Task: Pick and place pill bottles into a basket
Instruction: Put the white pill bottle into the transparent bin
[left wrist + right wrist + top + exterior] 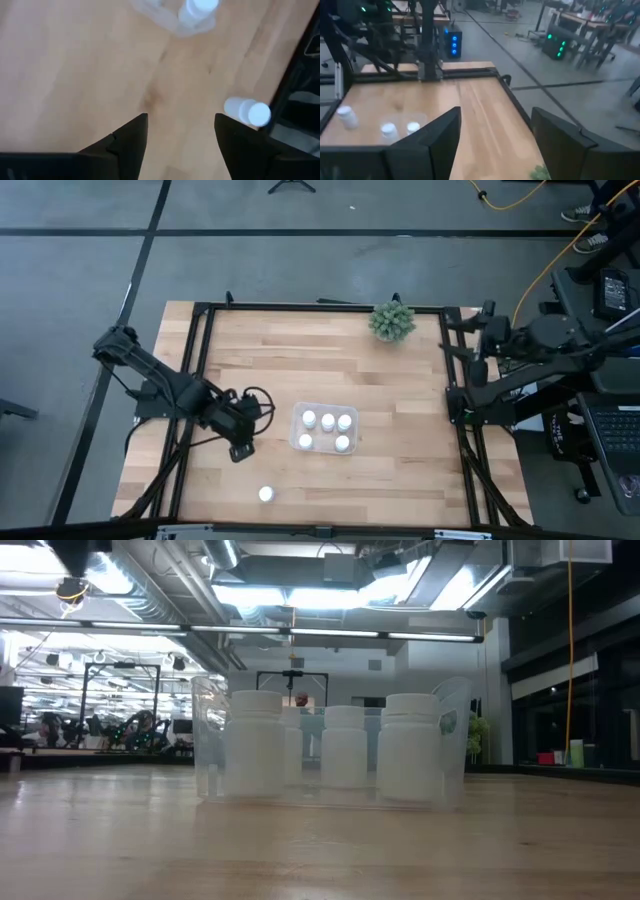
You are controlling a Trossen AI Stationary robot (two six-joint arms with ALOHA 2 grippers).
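The clear basket [323, 429] stands mid-table with several white pill bottles [327, 420] upright inside; the low view shows them through its wall [330, 745]. One more pill bottle [266, 494] stands alone near the table's near edge; it also shows in the left wrist view [247, 111]. My left gripper [241, 450] is open and empty, left of the basket and above the table. My right gripper [495, 140] is open and empty at the table's right edge.
A spiky green plant [391, 321] stands at the table's far edge, right of centre. Black frame rails run along the table's left [193, 380] and right [452, 380] sides. Bare wood lies around the basket.
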